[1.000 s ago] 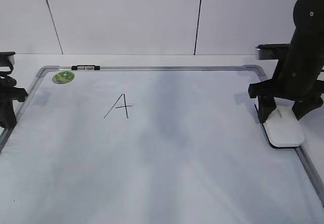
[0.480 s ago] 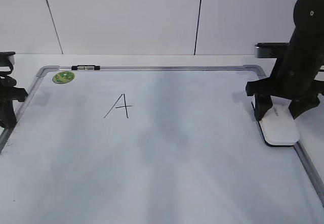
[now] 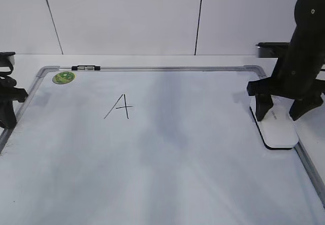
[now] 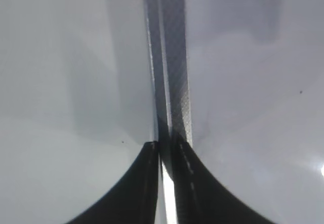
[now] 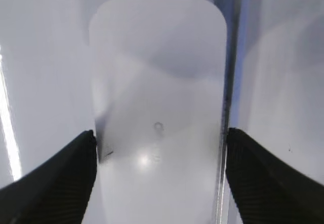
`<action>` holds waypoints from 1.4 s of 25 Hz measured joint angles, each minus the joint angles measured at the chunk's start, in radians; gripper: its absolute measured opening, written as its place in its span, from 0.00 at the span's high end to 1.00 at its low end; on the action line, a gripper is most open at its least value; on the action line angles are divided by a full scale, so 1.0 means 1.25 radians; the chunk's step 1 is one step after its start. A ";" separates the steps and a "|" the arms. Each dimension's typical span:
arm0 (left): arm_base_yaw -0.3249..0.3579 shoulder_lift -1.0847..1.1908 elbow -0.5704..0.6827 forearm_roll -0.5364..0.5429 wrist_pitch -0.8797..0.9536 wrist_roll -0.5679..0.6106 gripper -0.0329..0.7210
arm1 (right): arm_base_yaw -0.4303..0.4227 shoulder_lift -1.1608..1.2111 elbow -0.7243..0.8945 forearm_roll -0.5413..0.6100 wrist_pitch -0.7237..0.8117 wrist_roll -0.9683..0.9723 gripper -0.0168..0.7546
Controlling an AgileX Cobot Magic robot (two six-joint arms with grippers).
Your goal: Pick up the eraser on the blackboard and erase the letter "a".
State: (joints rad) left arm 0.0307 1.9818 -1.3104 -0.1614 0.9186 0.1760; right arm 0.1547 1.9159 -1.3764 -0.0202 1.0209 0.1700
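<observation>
STEP: grasping | white oblong plastic eraser [image 3: 277, 128] lies flat at right edge of white metal-framed blackboard [image 3: 167, 154] | right gripper [image 3: 277, 112] wide, straddling it, not gripping | left gripper [image 4: 166, 155] pinched together, empty | NEXT: likely clamp, lift.

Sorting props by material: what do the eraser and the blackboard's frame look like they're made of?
The eraser: likely smooth white plastic, with a glossy highlight in the right wrist view, over a dark underside. The blackboard frame: silver-grey, probably metal, with a faint sheen.
</observation>
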 joint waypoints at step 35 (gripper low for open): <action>0.000 -0.101 -0.182 -0.016 0.232 -0.028 0.55 | 0.005 -0.510 0.275 0.011 0.055 -0.046 0.21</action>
State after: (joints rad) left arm 0.0307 1.8561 -1.5379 -0.1808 1.2088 0.1412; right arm 0.1605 1.2788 -1.0325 -0.0071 1.0891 0.1124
